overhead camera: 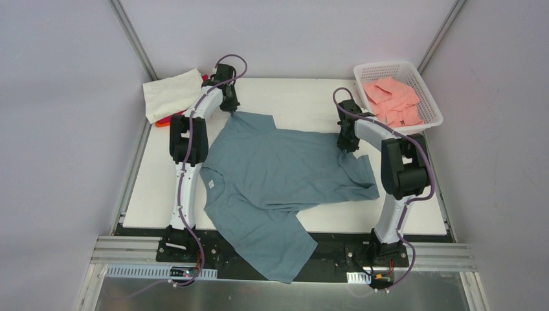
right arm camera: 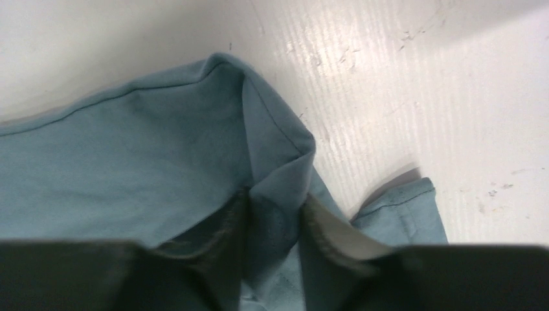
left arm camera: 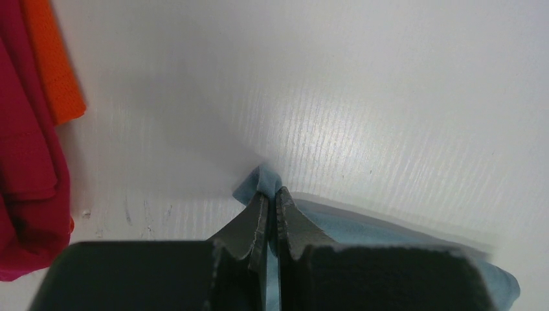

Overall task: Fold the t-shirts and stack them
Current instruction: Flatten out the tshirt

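The slate blue-grey t-shirt (overhead camera: pixel 278 175) lies spread across the table, one part hanging over the front edge, its small white neck label (overhead camera: pixel 211 184) at the left. My left gripper (overhead camera: pixel 231 110) is shut on the shirt's far-left corner (left arm camera: pixel 268 181). My right gripper (overhead camera: pixel 343 144) is closing on a fold of the shirt's far-right edge (right arm camera: pixel 275 194). A cream-white shirt (overhead camera: pixel 171 94) lies at the far left over red (left arm camera: pixel 22 162) and orange (left arm camera: pixel 55 58) shirts. Salmon-pink shirts (overhead camera: pixel 392 100) fill the basket.
The white lattice basket (overhead camera: pixel 430 97) stands at the far right corner. The white table top (overhead camera: pixel 298 97) shows bare behind the shirt. Grey walls enclose the sides and back. A metal rail (overhead camera: pixel 285 256) runs along the front.
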